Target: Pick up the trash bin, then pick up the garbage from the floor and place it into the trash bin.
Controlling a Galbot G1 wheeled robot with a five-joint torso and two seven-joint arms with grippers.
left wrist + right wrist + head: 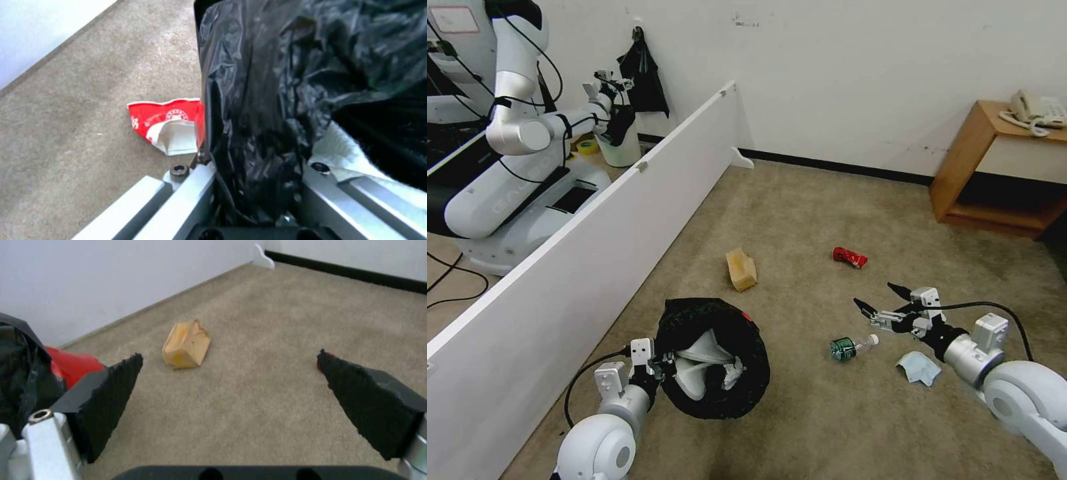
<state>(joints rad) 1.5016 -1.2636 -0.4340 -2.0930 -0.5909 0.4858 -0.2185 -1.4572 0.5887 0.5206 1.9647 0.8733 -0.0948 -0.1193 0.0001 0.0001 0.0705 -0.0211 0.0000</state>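
One white partition (pixel 594 227) runs along the left side of the carpeted floor (pixel 800 200). At 7 o'clock in the head view, the left claw (pixel 662 369) is clamped on the rim of one trash bin (pixel 727 320), which it holds tipped, mouth toward the camera, black liner crinkled and white items inside. In the left wrist view one crushed red-white paper cup (pixel 166 125) lies on the carpet just beside the bin.

Litter counted on the floor: one tan paper bag (pixel 741 269) near centre; one red can (pixel 850 257) at 3 o'clock from it; one green-labelled clear bottle (pixel 850 347); one light blue cloth (pixel 919 368) at 4 o'clock.

The right claw (pixel 877 301) hovers above the bottle, jaws spread wide, gripping nothing.
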